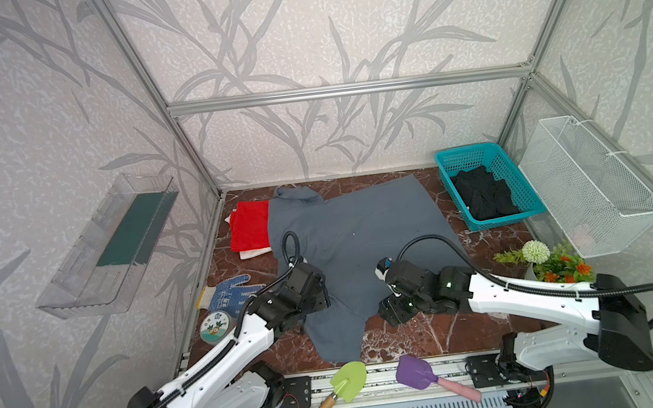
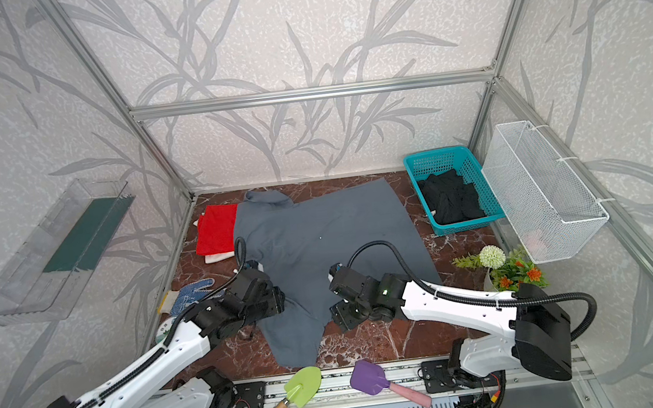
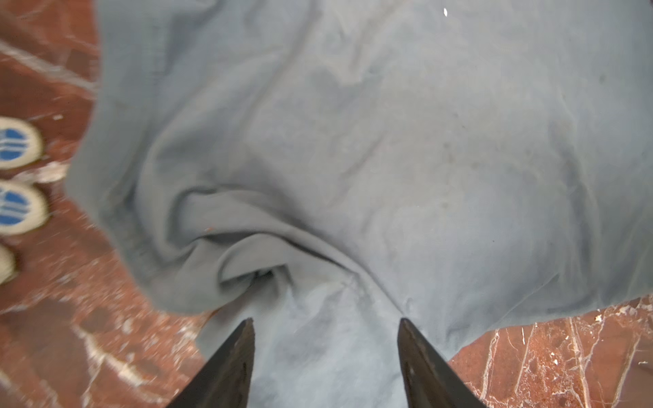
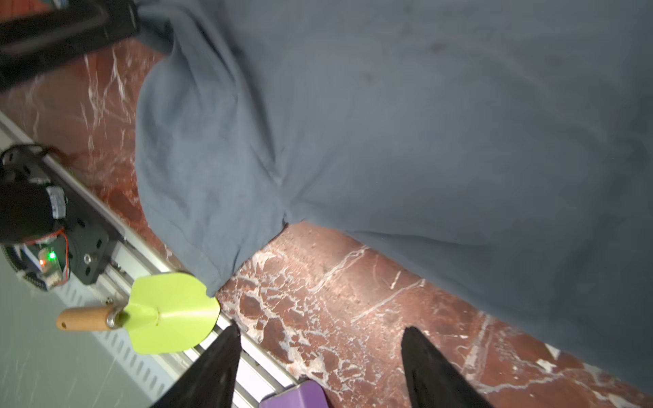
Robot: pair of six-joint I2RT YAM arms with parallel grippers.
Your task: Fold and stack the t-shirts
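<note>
Left gripper, spread and empty, hovers over the puckered grey shirt; right gripper, wide, over bare tabletop at five o'clock beside its sleeve edge.

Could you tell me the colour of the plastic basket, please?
The basket is teal, clearest in a top view.

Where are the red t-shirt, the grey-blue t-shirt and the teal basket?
red t-shirt (image 1: 250,226): in a top view, middle of folded face
grey-blue t-shirt (image 1: 361,226): in a top view, middle of spread body
teal basket (image 1: 466,157): in a top view, far mesh wall
</note>
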